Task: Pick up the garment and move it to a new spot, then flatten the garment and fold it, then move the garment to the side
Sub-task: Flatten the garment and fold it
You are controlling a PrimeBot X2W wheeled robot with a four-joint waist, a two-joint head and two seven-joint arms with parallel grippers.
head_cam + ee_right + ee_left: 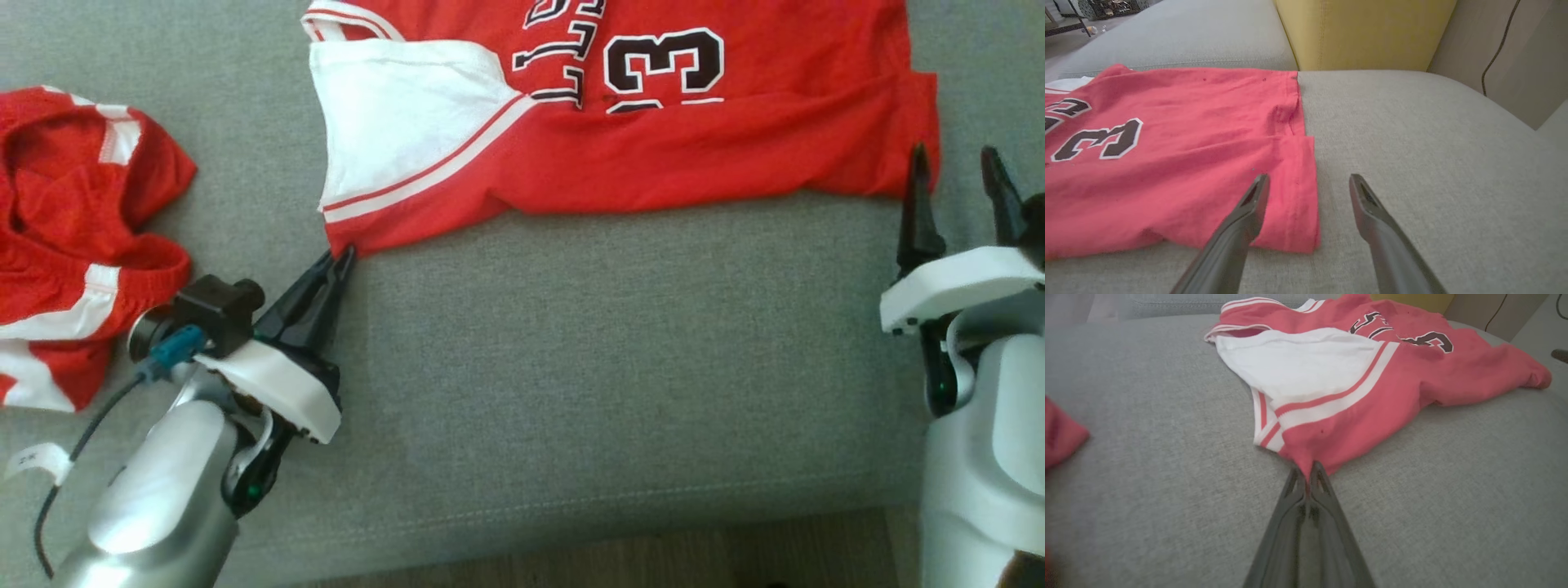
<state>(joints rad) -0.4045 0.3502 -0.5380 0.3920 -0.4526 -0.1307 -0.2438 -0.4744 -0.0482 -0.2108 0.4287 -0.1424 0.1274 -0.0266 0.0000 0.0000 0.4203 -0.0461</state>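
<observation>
A red basketball jersey [653,155] with white trim, a white inner panel and dark numbers lies spread across the grey cushion at the top of the head view. My left gripper [343,257] is shut on the jersey's near left corner [1308,467], the red cloth pinched between the fingertips. My right gripper [955,163] stands open at the jersey's near right corner [1298,228]. One of its fingers [1253,196] hangs over the hem, the other over bare cushion.
A second red and white garment [73,237] lies crumpled at the left of the grey sofa cushion [612,343]. A yellow cushion [1363,32] stands behind the jersey's far right end. The sofa's front edge and a strip of floor [653,563] run along the bottom.
</observation>
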